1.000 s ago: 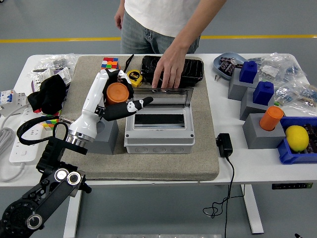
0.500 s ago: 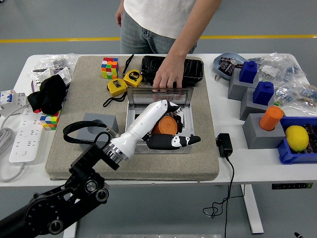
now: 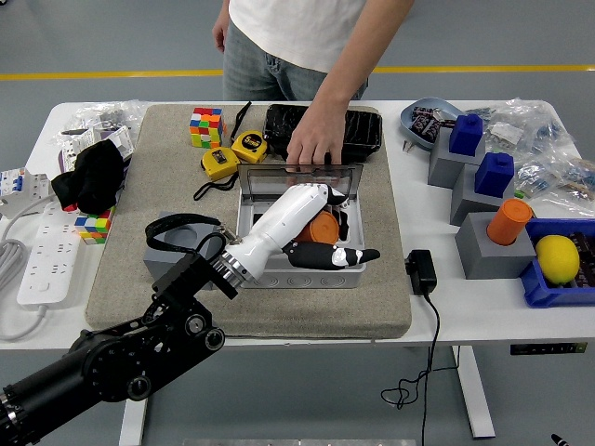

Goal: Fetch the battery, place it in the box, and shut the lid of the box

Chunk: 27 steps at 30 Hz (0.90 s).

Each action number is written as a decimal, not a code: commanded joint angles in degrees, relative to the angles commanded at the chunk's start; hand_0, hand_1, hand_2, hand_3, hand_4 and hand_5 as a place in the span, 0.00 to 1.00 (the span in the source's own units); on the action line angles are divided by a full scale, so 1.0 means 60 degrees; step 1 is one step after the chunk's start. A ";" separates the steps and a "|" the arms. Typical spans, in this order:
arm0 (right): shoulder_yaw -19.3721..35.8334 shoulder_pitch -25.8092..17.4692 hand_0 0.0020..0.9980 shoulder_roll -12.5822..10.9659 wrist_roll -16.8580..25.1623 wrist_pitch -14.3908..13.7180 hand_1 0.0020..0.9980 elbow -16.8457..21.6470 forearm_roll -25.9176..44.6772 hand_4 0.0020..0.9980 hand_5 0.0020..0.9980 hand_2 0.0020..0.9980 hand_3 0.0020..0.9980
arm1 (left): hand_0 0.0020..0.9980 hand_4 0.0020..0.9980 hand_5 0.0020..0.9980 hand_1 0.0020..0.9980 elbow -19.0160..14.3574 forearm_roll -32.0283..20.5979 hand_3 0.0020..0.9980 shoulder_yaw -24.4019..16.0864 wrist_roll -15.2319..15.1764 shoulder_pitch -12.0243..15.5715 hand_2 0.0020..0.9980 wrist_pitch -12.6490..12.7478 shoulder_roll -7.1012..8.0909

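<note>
step: placing battery (image 3: 323,229) in box (image 3: 299,271) | left hand (image 3: 321,232) fingers gripping battery inside box | next: release, withdraw, close lid (image 3: 299,178) held by person's hand (image 3: 314,141)

Grey floor (image 3: 112,37), yellow line (image 3: 102,74)

- Bright, even overhead light; colours read clean, nothing dim.
- Shadows soft and short: a faint one under the left hand (image 3: 321,243) inside the box (image 3: 299,269), another beneath the worktop (image 3: 465,307) edge on the floor.
- Mild glare on the white forearm shell and on the clear plastic bags (image 3: 548,158) at far right.
- Focus sharp across the frame; slight motion softness on the left hand's fingers.
- No obvious edge distortion.
</note>
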 joint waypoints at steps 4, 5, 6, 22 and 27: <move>0.0007 0.0003 1.00 -0.0008 -0.0008 0.0000 0.99 0.0000 -0.0013 1.00 1.00 0.91 0.86 | 0.07 1.00 0.14 0.00 0.0510 0.0258 0.00 -0.0136 0.0015 -0.0201 0.01 -0.0034 -0.0086; 0.0003 0.0005 1.00 -0.0010 -0.0011 -0.0002 0.99 0.0000 -0.0012 1.00 1.00 0.91 0.86 | 0.07 1.00 0.14 0.00 0.0619 0.0280 0.00 -0.0153 0.0020 -0.0242 0.01 -0.0051 -0.0105; 0.0006 0.0008 1.00 -0.0012 -0.0012 -0.0002 0.99 0.0000 -0.0014 1.00 1.00 0.91 0.86 | 0.07 1.00 0.14 0.00 0.0717 0.0325 0.00 -0.0171 0.0034 -0.0277 0.01 -0.0062 -0.0122; -0.0132 0.0039 1.00 -0.0034 -0.0001 -0.0003 0.98 0.0000 0.0066 1.00 1.00 0.91 0.86 | 0.07 0.97 0.00 0.00 0.1668 0.0494 0.01 -0.0307 0.0161 -0.0651 0.01 0.0006 -0.0388; -0.0186 0.0045 1.00 -0.0039 0.0015 -0.0002 0.99 0.0000 0.0128 1.00 1.00 0.91 0.86 | 0.07 1.00 0.13 0.00 0.1686 0.0518 0.01 -0.0289 0.0136 -0.0648 0.00 0.0020 -0.0398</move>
